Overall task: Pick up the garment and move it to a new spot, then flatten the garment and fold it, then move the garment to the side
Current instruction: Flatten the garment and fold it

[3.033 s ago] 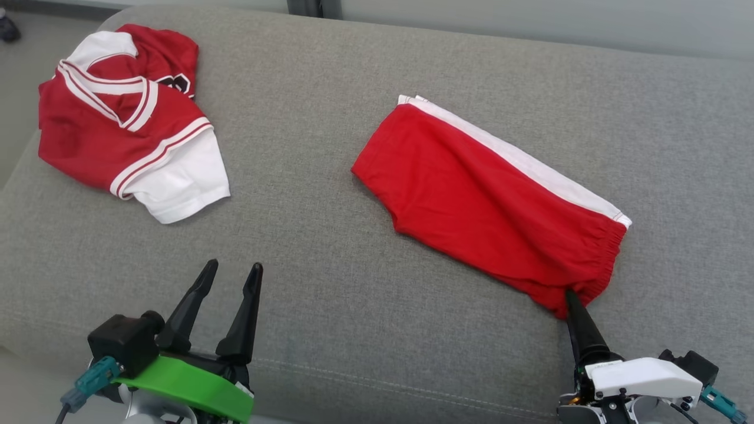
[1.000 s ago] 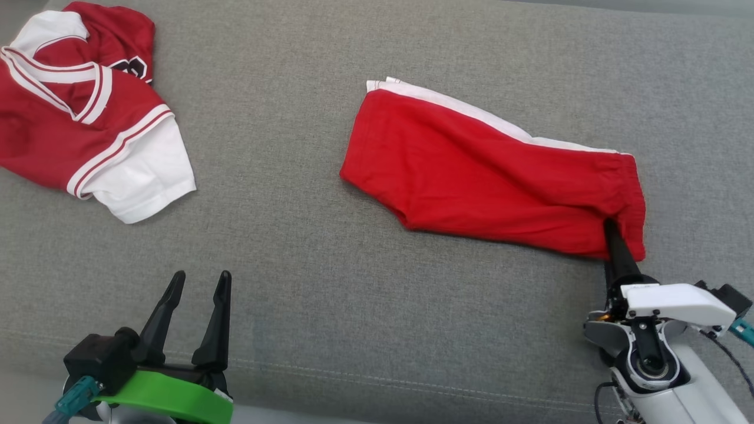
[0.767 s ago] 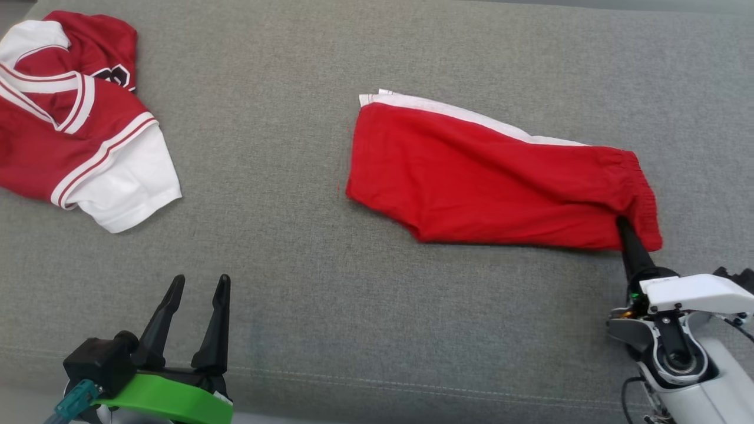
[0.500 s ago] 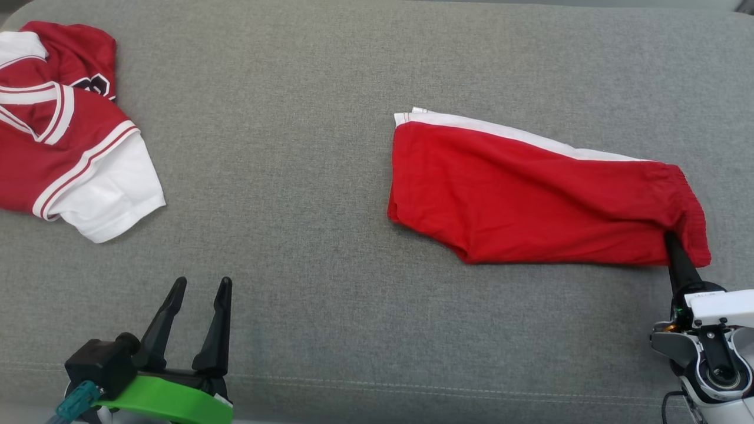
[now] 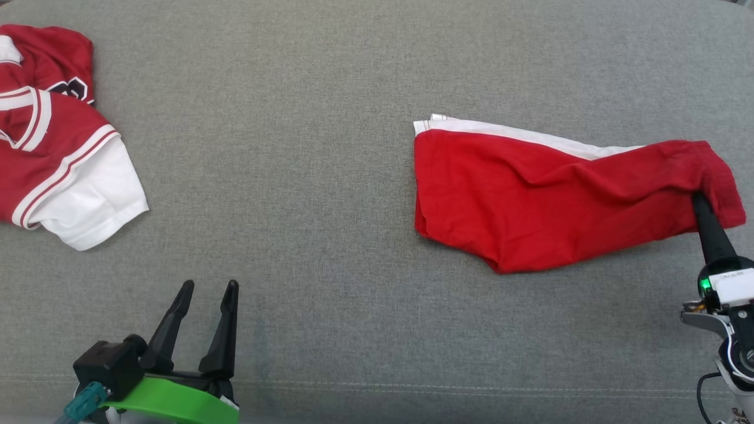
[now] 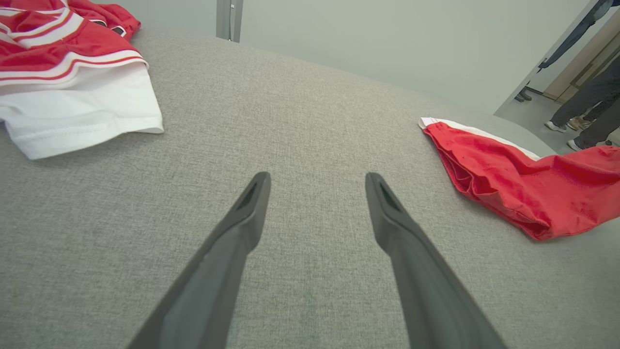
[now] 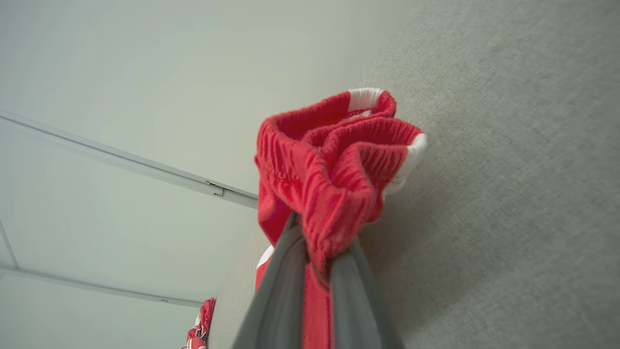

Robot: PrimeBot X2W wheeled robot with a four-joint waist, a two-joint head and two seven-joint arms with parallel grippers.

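Note:
The garment, red shorts [image 5: 542,200] with a white side stripe, lies on the grey sofa cushion [image 5: 294,147] at the right. Its waistband end is lifted and bunched where my right gripper [image 5: 701,200] is shut on it. In the right wrist view the gathered waistband [image 7: 334,165] sits pinched between the right gripper [image 7: 317,242] fingers. My left gripper [image 5: 209,285] rests open at the lower left, far from the shorts, with nothing between its fingers. In the left wrist view the left gripper [image 6: 317,179] is over bare cushion and the shorts [image 6: 523,184] lie off to the right.
A crumpled red and white jersey [image 5: 53,159] lies at the cushion's far left, also seen as the jersey [image 6: 72,72] in the left wrist view. People's legs [image 6: 586,106] stand beyond the sofa's right end. A seam runs along the cushion's front edge [image 5: 412,386].
My right gripper has drawn the waistband end to the right and lifted it, dragging the shorts along the cushion. The head view has shifted too. The left gripper stays open and still.

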